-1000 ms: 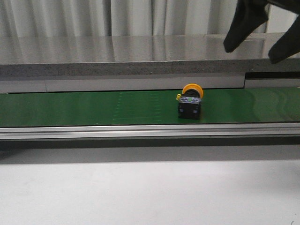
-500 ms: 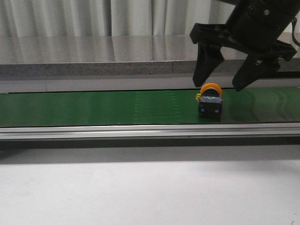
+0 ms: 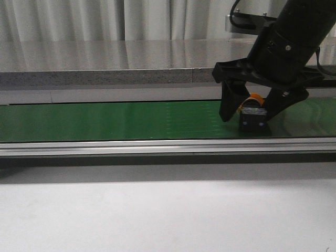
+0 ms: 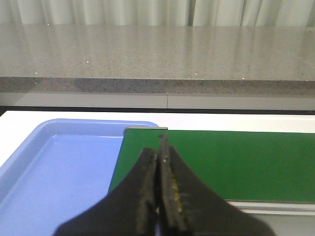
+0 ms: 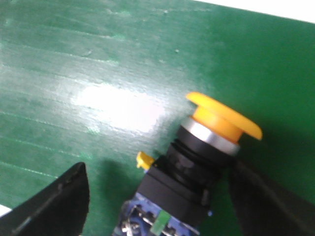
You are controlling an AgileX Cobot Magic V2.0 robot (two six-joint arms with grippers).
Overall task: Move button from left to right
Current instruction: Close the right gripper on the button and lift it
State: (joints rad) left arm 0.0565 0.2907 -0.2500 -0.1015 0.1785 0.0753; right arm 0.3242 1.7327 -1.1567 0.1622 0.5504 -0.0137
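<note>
The button [image 3: 253, 114], an orange-yellow cap on a black boxy body, lies on the green belt [image 3: 105, 121] at the right. My right gripper [image 3: 252, 111] is open and down around it, one finger on each side. In the right wrist view the button [image 5: 197, 162] lies on its side between the two fingers [image 5: 54, 201], with gaps on both sides. My left gripper [image 4: 158, 157] is shut and empty, out of the front view, over the belt's left end.
A blue tray [image 4: 54, 167] sits beside the belt's left end. A metal rail [image 3: 157, 146] runs along the belt's front edge. A grey counter [image 3: 105, 58] and curtains stand behind. A white table surface [image 3: 157, 215] lies in front.
The button has ridden the belt to the right. My right gripper has come down from above and now straddles it, still open.
</note>
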